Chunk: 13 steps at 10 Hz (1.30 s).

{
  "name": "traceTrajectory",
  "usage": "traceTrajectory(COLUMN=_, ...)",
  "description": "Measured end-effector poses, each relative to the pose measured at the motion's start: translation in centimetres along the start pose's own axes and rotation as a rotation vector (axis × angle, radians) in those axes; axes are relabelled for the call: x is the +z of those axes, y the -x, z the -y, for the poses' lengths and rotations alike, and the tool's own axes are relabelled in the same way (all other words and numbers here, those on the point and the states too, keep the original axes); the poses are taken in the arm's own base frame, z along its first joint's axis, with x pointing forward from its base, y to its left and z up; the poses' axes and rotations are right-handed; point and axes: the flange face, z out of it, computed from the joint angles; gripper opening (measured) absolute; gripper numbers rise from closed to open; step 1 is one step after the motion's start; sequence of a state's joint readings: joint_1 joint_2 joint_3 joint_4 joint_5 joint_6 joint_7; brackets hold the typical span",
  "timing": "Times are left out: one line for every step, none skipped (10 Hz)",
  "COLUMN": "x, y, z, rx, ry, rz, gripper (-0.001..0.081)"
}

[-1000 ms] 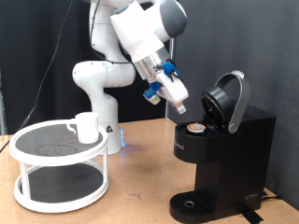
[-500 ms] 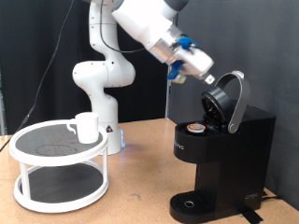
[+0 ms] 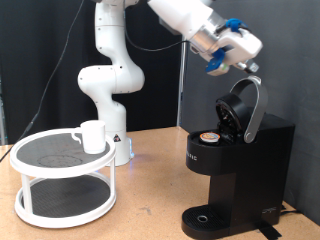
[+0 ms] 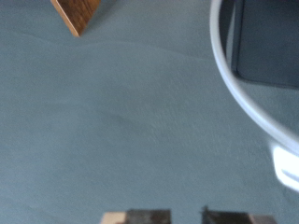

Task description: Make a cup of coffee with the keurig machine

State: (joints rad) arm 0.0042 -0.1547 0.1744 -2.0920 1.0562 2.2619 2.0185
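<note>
The black keurig machine (image 3: pixel 235 165) stands at the exterior view's right with its rounded lid (image 3: pixel 246 105) tilted open. A brown-topped pod (image 3: pixel 209 137) sits in its holder. My gripper (image 3: pixel 249 64) hangs in the air just above the top edge of the open lid and holds nothing. In the wrist view its fingertips (image 4: pixel 148 217) stand close together with a narrow empty gap, and a curved pale rim with a dark inside (image 4: pixel 245 103) shows beside them. The white cup (image 3: pixel 92 135) stands on the top tier of the white round stand (image 3: pixel 40 158) at the exterior view's left.
The arm's white base (image 3: pixel 110 80) rises behind the stand. The wooden table (image 3: pixel 150 205) runs between the stand and the machine. The machine's round drip base (image 3: pixel 207 219) has nothing on it. A dark backdrop hangs behind.
My gripper has swung up and to the exterior view's right, from in front of the pod holder to above the open lid. The pod, cup and lid have not moved.
</note>
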Motion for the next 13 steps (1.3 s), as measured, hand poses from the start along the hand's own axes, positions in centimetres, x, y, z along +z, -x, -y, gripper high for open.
traceTrajectory(x=0.7, y=0.7, z=-1.2, rx=-0.007, ry=0.006, rz=-0.006, gripper=0.0)
traceTrajectory(x=1.4, y=1.4, z=-2.4, rx=-0.012, ry=0.006, rz=-0.017, gripper=0.0)
traceTrajectory(x=2.3, y=2.0, z=-3.7, rx=-0.015, ry=0.006, rz=-0.041, gripper=0.0)
traceTrajectory(x=3.0, y=2.5, z=-5.1, rx=-0.017, ry=0.007, rz=-0.069, gripper=0.0)
traceTrajectory(x=3.9, y=2.9, z=-6.5, rx=-0.022, ry=0.008, rz=-0.097, gripper=0.0)
traceTrajectory(x=4.8, y=3.1, z=-7.9, rx=-0.025, ry=0.008, rz=-0.128, gripper=0.0)
traceTrajectory(x=5.6, y=3.2, z=-9.1, rx=-0.026, ry=0.005, rz=-0.159, gripper=0.0)
traceTrajectory(x=6.2, y=3.2, z=-9.9, rx=-0.031, ry=-0.002, rz=-0.182, gripper=0.0)
traceTrajectory(x=6.4, y=3.0, z=-10.2, rx=-0.031, ry=-0.013, rz=-0.199, gripper=0.0)
traceTrajectory(x=6.4, y=2.7, z=-10.1, rx=-0.023, ry=-0.027, rz=-0.217, gripper=0.0)
traceTrajectory(x=6.4, y=2.4, z=-9.9, rx=-0.013, ry=-0.042, rz=-0.231, gripper=0.0)
traceTrajectory(x=6.3, y=1.9, z=-9.4, rx=-0.005, ry=-0.055, rz=-0.246, gripper=0.0)
traceTrajectory(x=6.1, y=1.3, z=-8.8, rx=0.006, ry=-0.062, rz=-0.26, gripper=0.0)
